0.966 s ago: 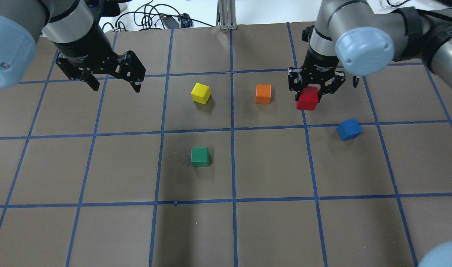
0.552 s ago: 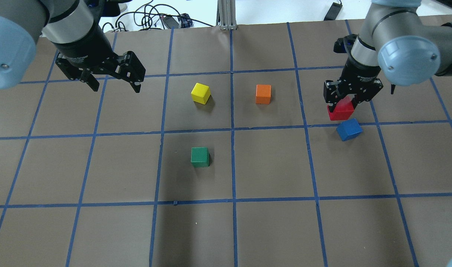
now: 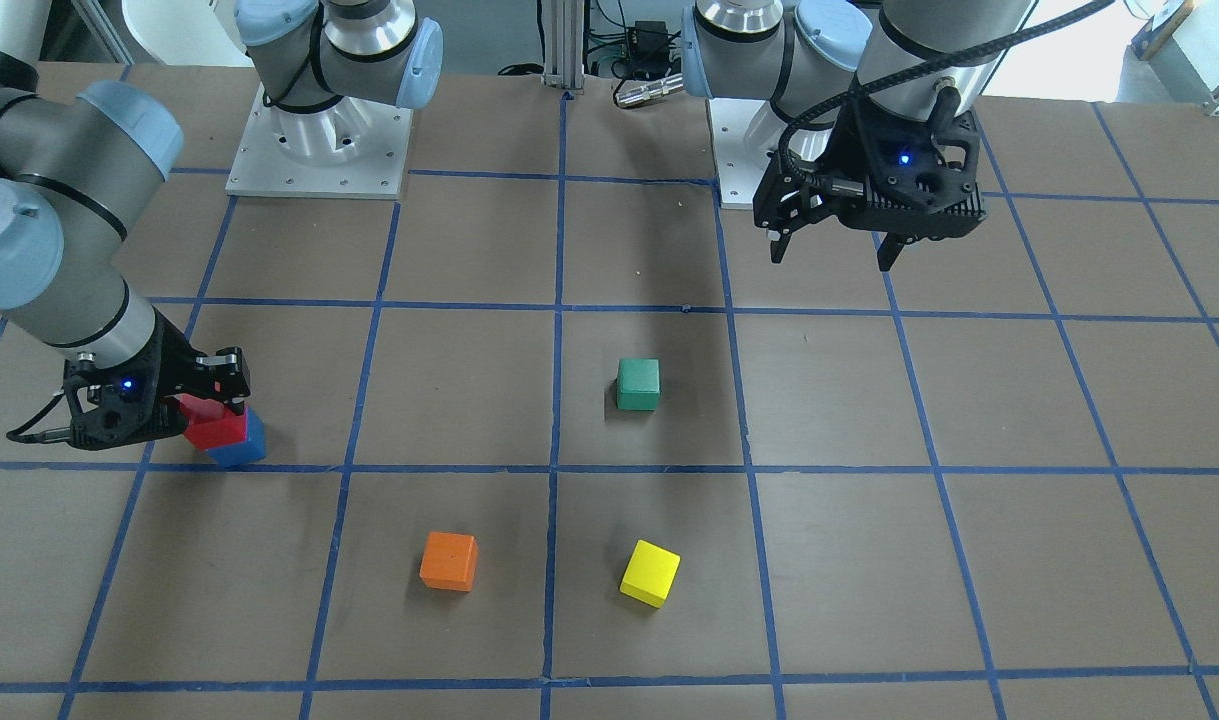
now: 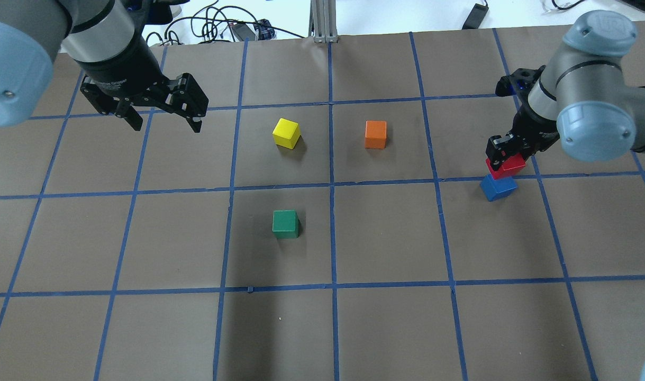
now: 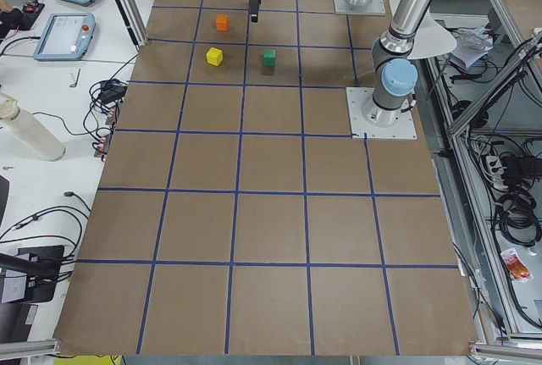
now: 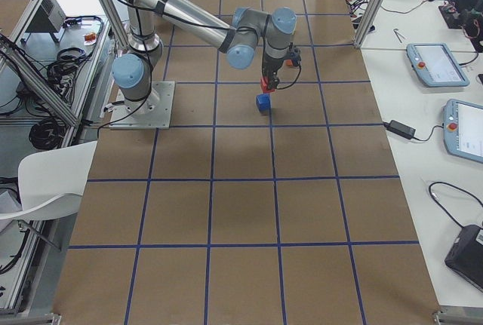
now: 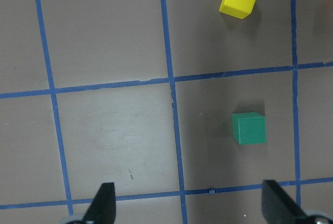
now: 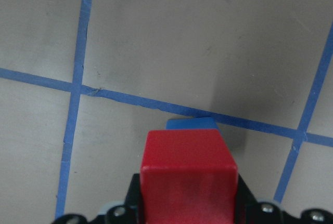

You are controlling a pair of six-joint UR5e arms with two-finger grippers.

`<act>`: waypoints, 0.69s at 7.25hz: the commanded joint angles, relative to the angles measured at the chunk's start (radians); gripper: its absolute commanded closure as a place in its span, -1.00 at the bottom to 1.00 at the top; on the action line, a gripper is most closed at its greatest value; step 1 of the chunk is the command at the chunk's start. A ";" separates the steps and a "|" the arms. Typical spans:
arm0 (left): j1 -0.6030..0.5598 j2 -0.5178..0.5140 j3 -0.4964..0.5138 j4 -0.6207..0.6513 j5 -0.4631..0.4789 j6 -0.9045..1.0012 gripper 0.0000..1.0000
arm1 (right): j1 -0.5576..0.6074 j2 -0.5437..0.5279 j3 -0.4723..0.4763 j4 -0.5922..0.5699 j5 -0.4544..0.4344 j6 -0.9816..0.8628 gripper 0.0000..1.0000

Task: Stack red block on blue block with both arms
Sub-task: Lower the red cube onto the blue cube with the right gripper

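a: start with the big things.
b: the brown desk [image 4: 385,328], ruled into squares with blue tape [image 4: 331,238]. the left arm [image 4: 108,39] hangs over the far-left part of the grid and the right arm [image 4: 592,106] reaches out on the desk's right side.
a: and the jaws?
b: the left arm's jaws are spread wide, gripping nothing, well above the desk. the right arm's jaws are clenched on the red block [image 4: 507,167].
a: where is that block, exactly?
b: directly over the blue block [image 4: 498,188], which sits on a tape line on the right side, about midway between the far edge and the robot's edge. the red one is turned slightly against the blue. from the wrist view only a thin strip of blue peeks out beyond it.
a: are they touching?
b: no; the red one is still a few centimetres above the blue.
a: the other cubes?
b: the orange block [image 4: 375,134] and the yellow block [image 4: 287,132] lie side by side towards the far edge. the green block [image 4: 285,223] is nearer the robot's edge. all three are well apart from the pair.
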State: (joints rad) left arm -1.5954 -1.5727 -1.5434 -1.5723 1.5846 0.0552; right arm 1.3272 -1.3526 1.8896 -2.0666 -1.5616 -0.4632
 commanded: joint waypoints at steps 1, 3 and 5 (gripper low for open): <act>0.000 -0.004 0.000 0.000 -0.002 -0.002 -1.00 | -0.002 0.001 0.039 -0.072 0.000 -0.008 1.00; 0.000 -0.001 0.000 0.000 -0.003 -0.002 -1.00 | -0.002 0.013 0.036 -0.073 -0.001 -0.009 1.00; 0.000 -0.001 0.002 0.000 -0.005 -0.002 -1.00 | -0.002 0.015 0.039 -0.087 -0.037 -0.044 1.00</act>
State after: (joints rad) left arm -1.5953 -1.5740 -1.5427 -1.5724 1.5814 0.0537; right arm 1.3254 -1.3396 1.9272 -2.1485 -1.5766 -0.4798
